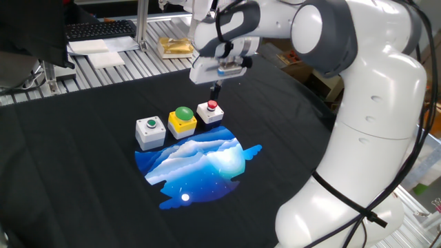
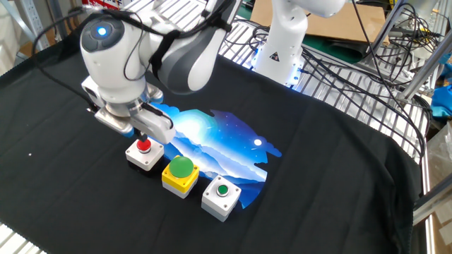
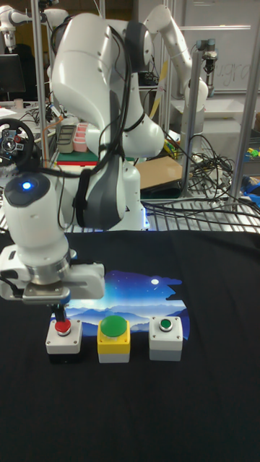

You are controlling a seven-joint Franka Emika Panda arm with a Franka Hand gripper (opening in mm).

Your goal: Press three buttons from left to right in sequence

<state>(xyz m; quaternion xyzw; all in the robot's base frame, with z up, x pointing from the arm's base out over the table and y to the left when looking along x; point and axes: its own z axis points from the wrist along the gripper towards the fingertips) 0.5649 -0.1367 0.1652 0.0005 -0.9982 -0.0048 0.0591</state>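
3 buttons [image 1: 180,121] in a row.

I can read some handwritten letters on the whiteboard, but no brands or numbers anywhere. One sign: a triangular mark on the arm's base [image 2: 279,55], far side. Its detail is too small.

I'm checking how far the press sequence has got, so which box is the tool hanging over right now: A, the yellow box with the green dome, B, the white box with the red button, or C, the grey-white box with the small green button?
B: the tool hangs just above the red button on the white box, clear of the yellow box.
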